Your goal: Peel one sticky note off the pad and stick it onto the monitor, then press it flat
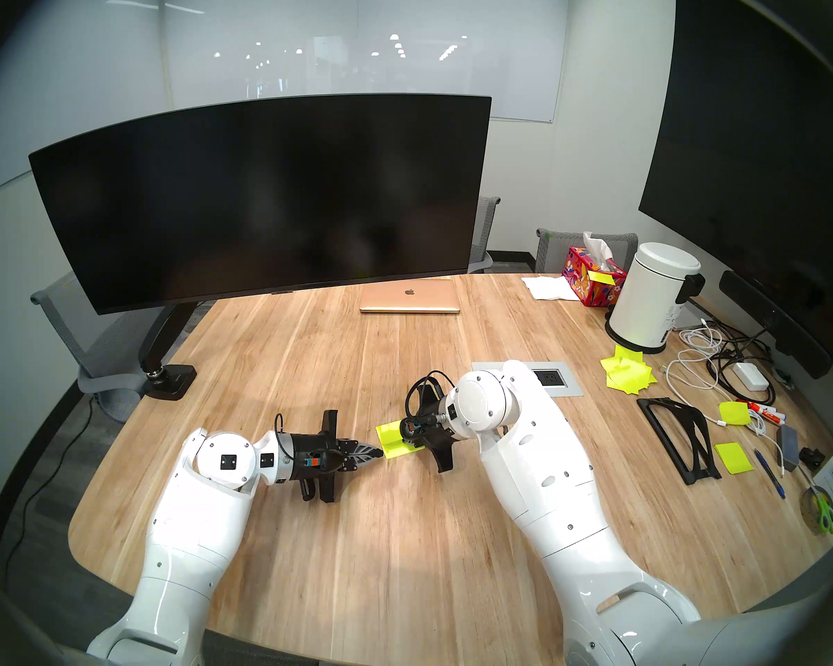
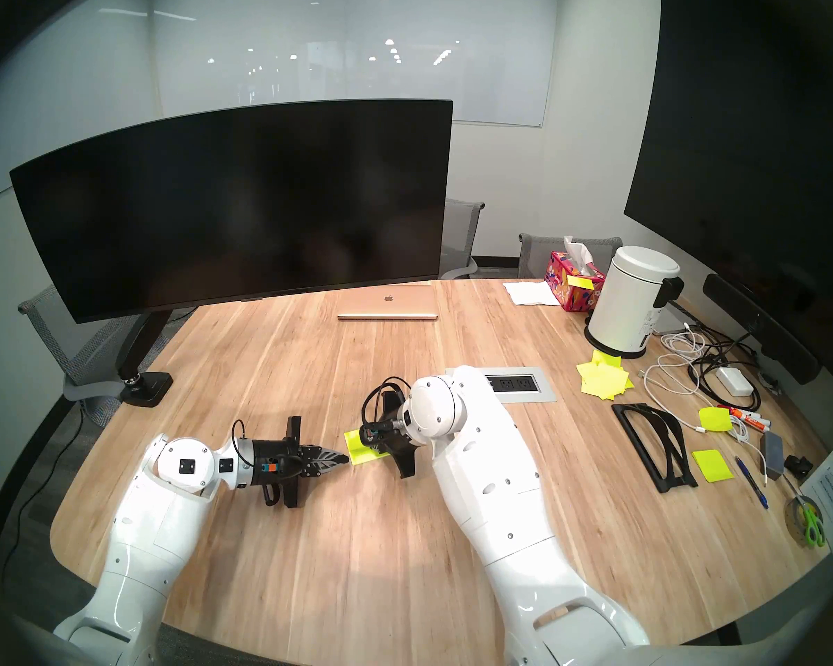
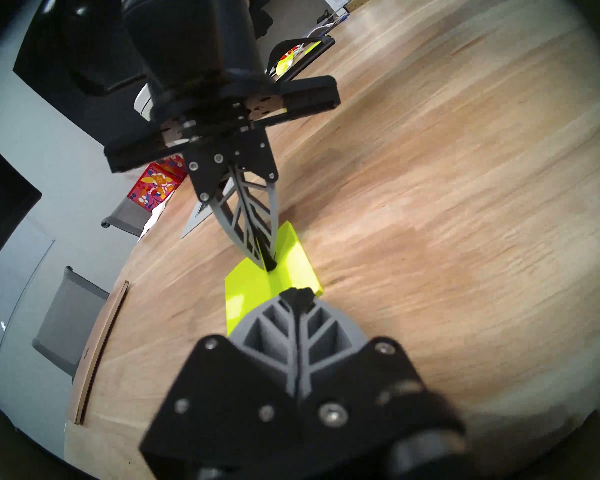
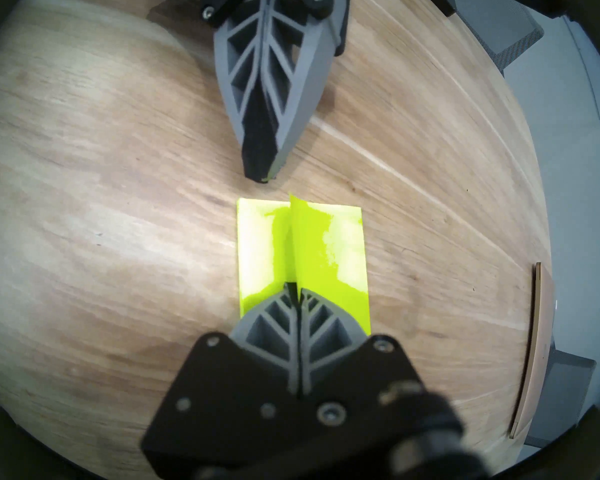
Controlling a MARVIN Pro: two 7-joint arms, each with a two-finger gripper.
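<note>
Two glossy white arms with rounded shell segments, small dark screws dotted along the casings and oval recesses in the forearms. Round white joint caps; on the left arm (image 1: 198, 511) cap, a small black square plate. Black wrist housings with looped black cables and a touch of orange and blue at the connector. Black cross-shaped brackets behind each gripper. Grey fingers (image 4: 274, 98) ribbed like leaf veins, black-tipped, bolted to black plates with silver screws.
</note>
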